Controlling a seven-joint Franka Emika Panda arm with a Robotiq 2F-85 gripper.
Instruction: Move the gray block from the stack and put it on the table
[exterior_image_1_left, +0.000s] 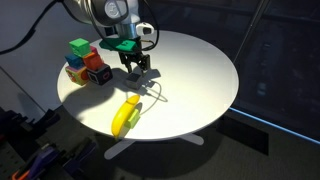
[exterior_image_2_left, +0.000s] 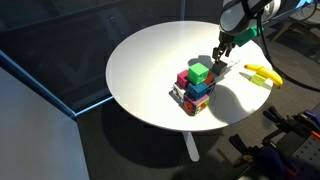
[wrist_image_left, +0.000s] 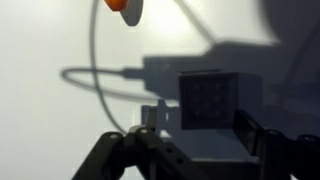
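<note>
Here the gray block (wrist_image_left: 210, 100) sits below the fingers (wrist_image_left: 258, 140) on the table (exterior_image_1_left: 200, 70).

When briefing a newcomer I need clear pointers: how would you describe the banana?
Start at the round white table and find the pile of coloured cubes near its edge. Apart from that pile, near another edge, lies the banana: long, curved and yellow, far bigger than any cube.

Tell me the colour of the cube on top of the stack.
The top cube of the stack is green, clearest in an exterior view.
</note>
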